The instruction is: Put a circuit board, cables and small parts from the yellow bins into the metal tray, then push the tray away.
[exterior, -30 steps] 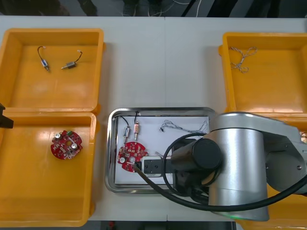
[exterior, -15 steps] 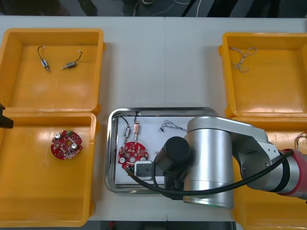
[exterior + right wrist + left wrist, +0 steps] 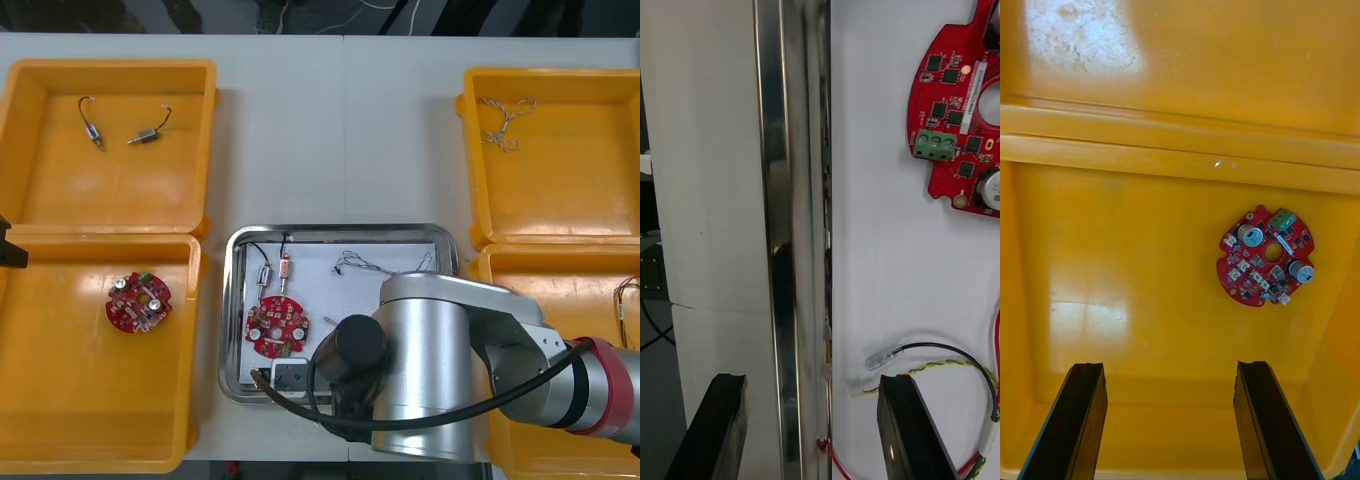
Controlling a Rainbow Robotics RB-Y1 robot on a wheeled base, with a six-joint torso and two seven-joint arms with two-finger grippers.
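Note:
The metal tray (image 3: 340, 231), white inside, holds a round red circuit board (image 3: 278, 326), small metal parts (image 3: 267, 279) and a thin twisted cable (image 3: 362, 265). My right arm (image 3: 440, 370) covers the tray's near right part. In the right wrist view my right gripper (image 3: 809, 427) is open and low. It straddles the tray's shiny near rim (image 3: 790, 187), with one finger outside over the table and the other inside. Beside the inner finger lie a black cable (image 3: 940, 347) and a yellow and green cable (image 3: 992, 420), with the board (image 3: 959, 127) farther on. My left gripper (image 3: 1169, 420) hangs open above the near left bin.
The near left yellow bin (image 3: 60, 430) holds another red circuit board (image 3: 138, 301), which also shows beyond my left fingers (image 3: 1264, 255). The far left bin (image 3: 110, 70) has two small metal parts on black cables (image 3: 148, 135). A pale cable (image 3: 505, 120) lies in the far right bin.
My right arm has swung left and toward the tray's near edge, uncovering more of the twisted cable. The left arm and the tray's contents have not moved.

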